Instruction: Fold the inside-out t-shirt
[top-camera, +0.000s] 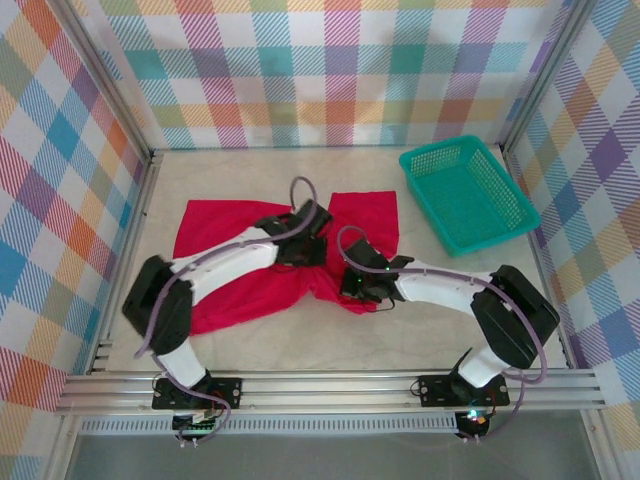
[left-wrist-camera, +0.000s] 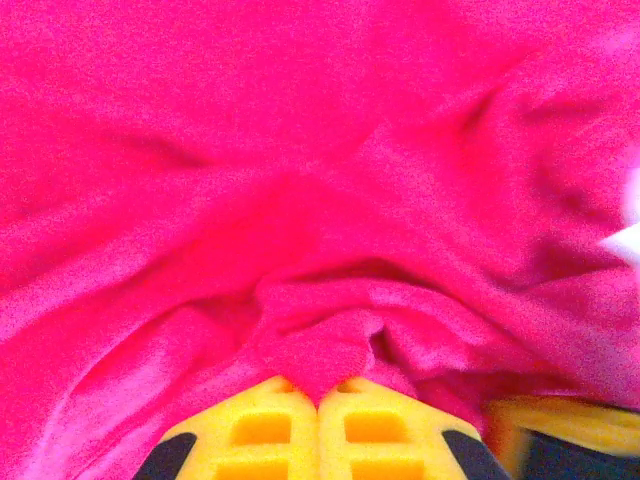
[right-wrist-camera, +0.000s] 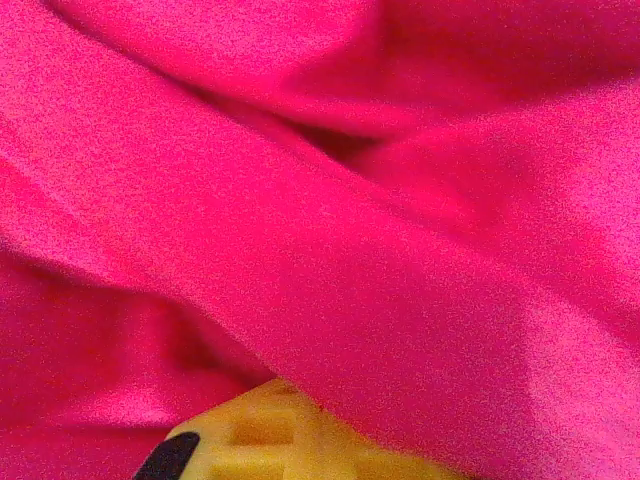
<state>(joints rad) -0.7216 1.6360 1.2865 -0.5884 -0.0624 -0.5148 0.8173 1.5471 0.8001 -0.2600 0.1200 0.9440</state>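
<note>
The table (top-camera: 300, 345) carries the inside-out t-shirt (top-camera: 220, 235), spread and rumpled across its left and middle. A teal mesh basket (top-camera: 470, 195) sits apart at the far right. The left gripper (left-wrist-camera: 320, 385) has its jaws closed, pinching a fold of red cloth. The right gripper (top-camera: 352, 287) is closed too, with cloth draped over its yellow fingers (right-wrist-camera: 250, 430); whether it grips any is unclear. A white patch (left-wrist-camera: 630, 215) is too blurred to read.

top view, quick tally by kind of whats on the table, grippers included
red t-shirt: 1
teal mesh basket: 1
grippers: 2 (left gripper shut on a pinch of the t-shirt, right gripper shut, down in the cloth)
total: 4
</note>
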